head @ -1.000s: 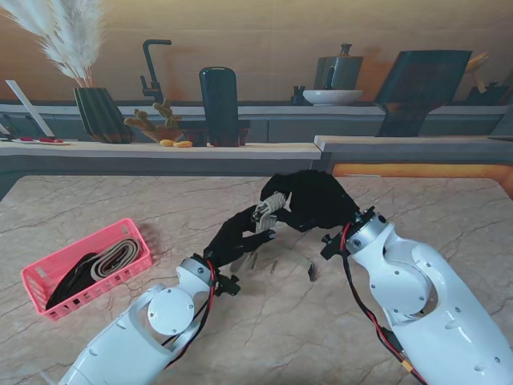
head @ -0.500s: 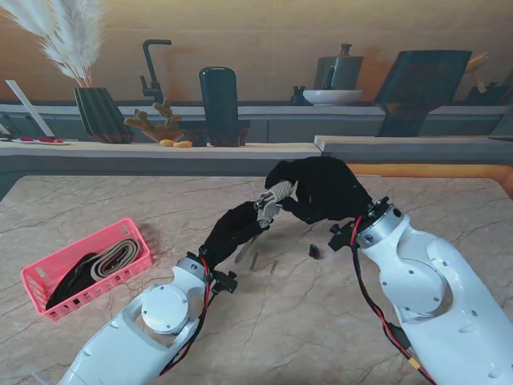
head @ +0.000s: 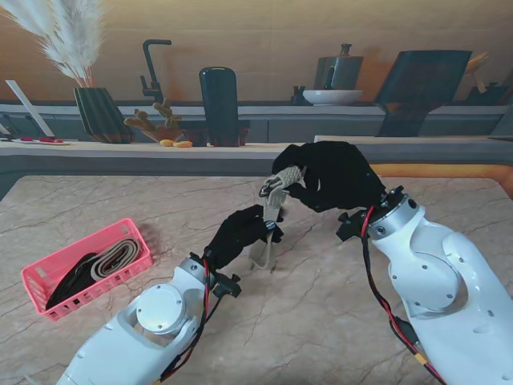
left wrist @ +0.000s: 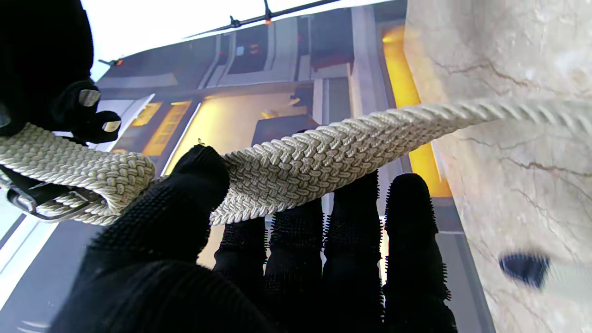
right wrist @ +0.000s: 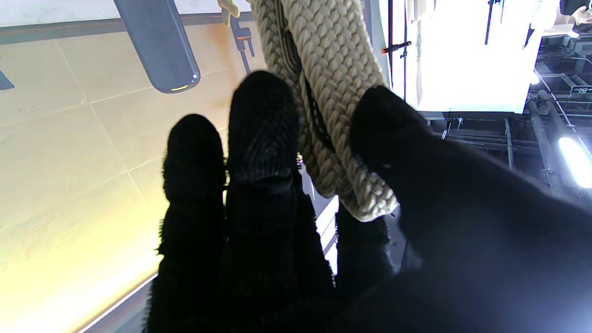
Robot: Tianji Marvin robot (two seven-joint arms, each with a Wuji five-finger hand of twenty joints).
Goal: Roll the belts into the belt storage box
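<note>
A beige braided belt (head: 271, 218) hangs in the air over the middle of the table, held by both black-gloved hands. My right hand (head: 330, 178) pinches its buckle end, where the belt is folded over, between thumb and fingers (right wrist: 263, 125). My left hand (head: 238, 234) grips the strap (left wrist: 305, 162) lower down, thumb (left wrist: 185, 194) over it, and the loose end hangs toward the table. The pink belt storage box (head: 86, 266) sits at the left, apart from both hands, with a beige belt and a black belt lying in it.
The marble table (head: 321, 321) runs under both arms. Behind its far edge a counter holds a dark vase with pampas grass (head: 100, 112), a tall dark cylinder (head: 219, 95), a bowl (head: 332, 96) and a pot. The belt's small dark tip hangs over the table.
Both hands have risen with the belt. The right hand moved up and to the right, and the belt is still held up between the two hands.
</note>
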